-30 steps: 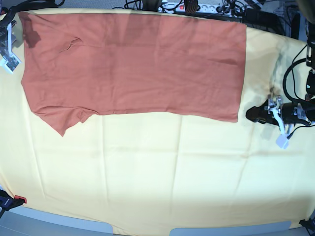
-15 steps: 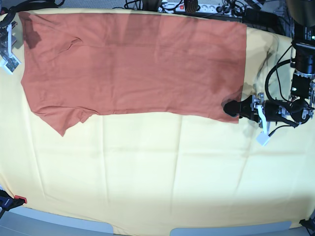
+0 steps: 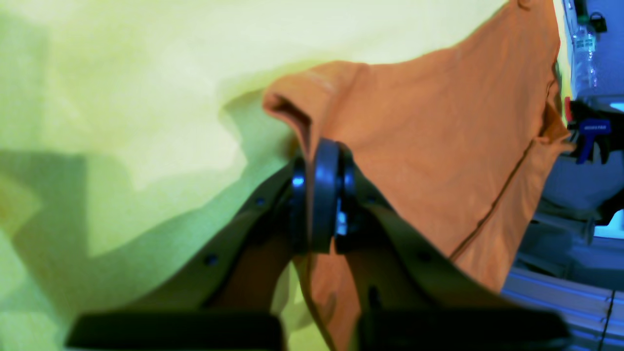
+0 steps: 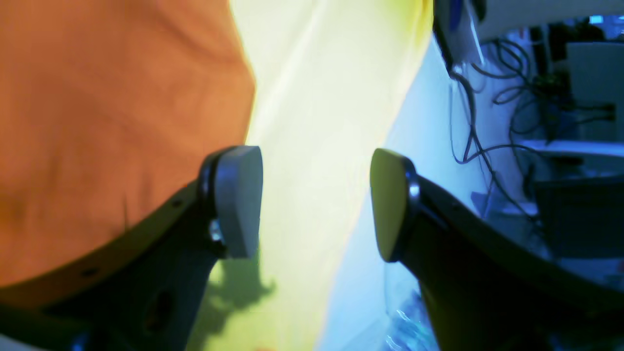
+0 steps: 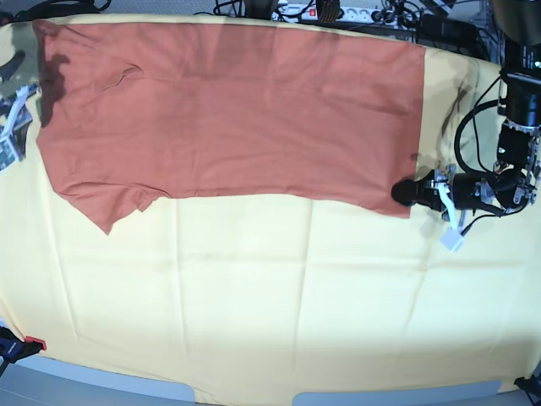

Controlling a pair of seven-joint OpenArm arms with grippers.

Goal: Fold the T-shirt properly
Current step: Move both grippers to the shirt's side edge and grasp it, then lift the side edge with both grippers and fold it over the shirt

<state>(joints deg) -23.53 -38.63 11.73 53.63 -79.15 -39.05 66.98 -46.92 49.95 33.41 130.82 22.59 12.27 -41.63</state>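
Note:
The rust-orange T-shirt (image 5: 228,110) lies spread flat across the far half of the table, one sleeve pointing to the front left. My left gripper (image 5: 404,193) is shut on the shirt's near right corner. In the left wrist view the gripper (image 3: 319,204) pinches the fabric (image 3: 429,136), which bunches up just beyond the fingertips. My right gripper (image 5: 10,114) sits at the far left edge beside the shirt's left side. In the right wrist view it (image 4: 317,200) is open and empty, with the shirt (image 4: 97,122) just left of its left finger (image 4: 236,200).
A pale yellow cloth (image 5: 270,296) covers the whole table. A power strip (image 5: 330,12) and cables lie behind the far edge. A black clamp with a red tip (image 5: 19,345) grips the front left corner. Cables hang by the left arm (image 5: 516,110).
My left gripper has moved left from the bare cloth to the shirt's near right corner and shut on it. My right gripper has shifted slightly at the left edge.

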